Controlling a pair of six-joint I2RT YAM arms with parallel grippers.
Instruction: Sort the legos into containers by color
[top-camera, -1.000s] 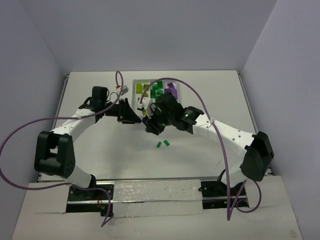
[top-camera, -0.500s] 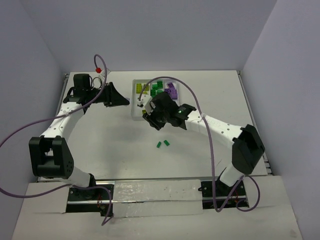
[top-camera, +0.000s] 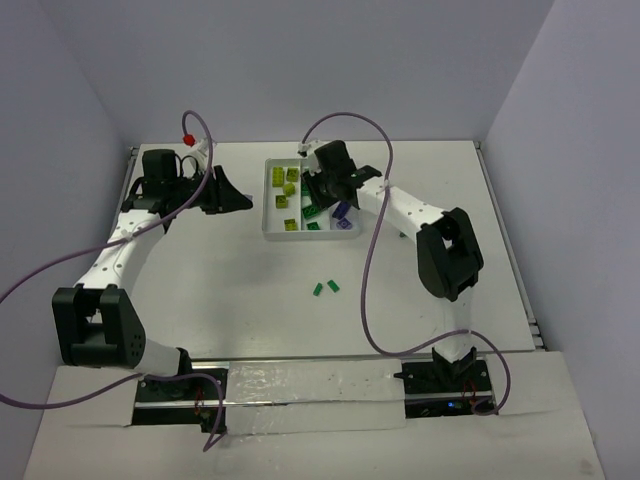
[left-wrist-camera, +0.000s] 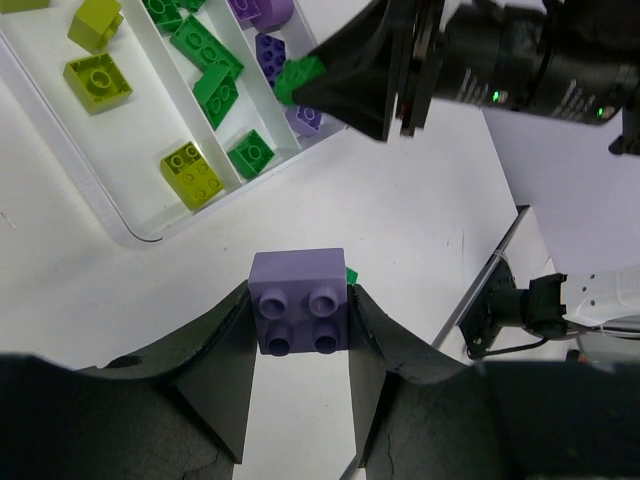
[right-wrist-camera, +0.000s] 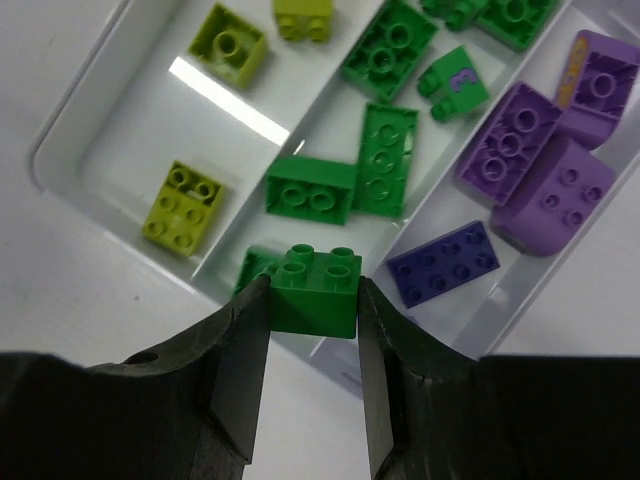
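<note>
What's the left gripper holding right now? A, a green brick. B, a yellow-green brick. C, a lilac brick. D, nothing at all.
C: the left wrist view shows a lilac brick pinched in the left gripper; the green brick is in the right gripper.

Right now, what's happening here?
Two arms are sorting toy bricks by colour into a white tray. The right end effector grips a green brick over the near end of the tray, about above the green row. The left end effector grips a lilac brick above the table, off to the tray's side. In front of the tray lie two small green bricks, not yet sorted.
</note>
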